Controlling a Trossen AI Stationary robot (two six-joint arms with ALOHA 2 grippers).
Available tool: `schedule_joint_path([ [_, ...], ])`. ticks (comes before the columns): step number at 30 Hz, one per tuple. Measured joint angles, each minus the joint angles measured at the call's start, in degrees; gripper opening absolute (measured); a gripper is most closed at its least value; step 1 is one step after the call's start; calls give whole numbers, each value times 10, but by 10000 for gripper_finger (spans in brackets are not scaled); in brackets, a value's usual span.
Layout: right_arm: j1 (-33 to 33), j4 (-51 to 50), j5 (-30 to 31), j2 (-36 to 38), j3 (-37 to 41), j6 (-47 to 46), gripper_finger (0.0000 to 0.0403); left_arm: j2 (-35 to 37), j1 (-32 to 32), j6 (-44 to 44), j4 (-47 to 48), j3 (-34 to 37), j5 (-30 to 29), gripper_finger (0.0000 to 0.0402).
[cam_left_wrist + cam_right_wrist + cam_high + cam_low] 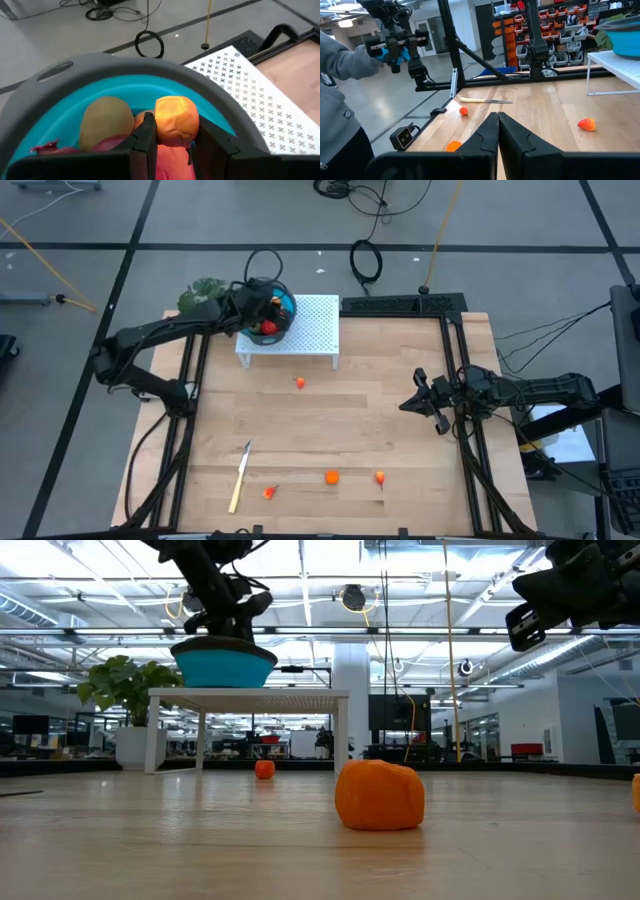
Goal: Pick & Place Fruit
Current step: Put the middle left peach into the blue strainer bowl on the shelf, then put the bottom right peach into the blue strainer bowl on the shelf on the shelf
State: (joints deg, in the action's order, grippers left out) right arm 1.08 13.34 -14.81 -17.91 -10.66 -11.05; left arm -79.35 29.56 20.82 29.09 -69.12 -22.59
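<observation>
Bowl (283, 321): on white stand (312, 330), some fruit already in.
Left gripper (172, 142): above bowl, clamped on orange piece (175, 121).
Right gripper (498, 131): pressed together, waiting at table's right side.
Left to do: four small orange fruits (331, 476) lay on table (400, 420).

High view straight down over whole table. Low view level at tabletop, close behind an orange piece (379, 796). Left wrist view tight over left gripper (172, 142) in the bowl (125, 85); right wrist view looks past right gripper (497, 131) across table, probably sharing bowl.
</observation>
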Motion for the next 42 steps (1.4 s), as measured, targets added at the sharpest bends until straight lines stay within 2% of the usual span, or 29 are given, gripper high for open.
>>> schedule_joint_path([
  [10, 0, 0, 0, 0, 0, 0, 0, -6, 22, -10, 18, 0, -18, 102],
  [21, 0, 0, 0, 0, 0, 0, 0, -6, 24, -17, 22, 0, 2, 104],
  [35, 0, 0, 0, 0, 0, 0, 0, -6, 23, -41, 12, 0, 2, 185],
  [42, 0, 0, 0, 0, 0, -2, 0, 1, 5, -53, 30, -90, 22, 188],
])
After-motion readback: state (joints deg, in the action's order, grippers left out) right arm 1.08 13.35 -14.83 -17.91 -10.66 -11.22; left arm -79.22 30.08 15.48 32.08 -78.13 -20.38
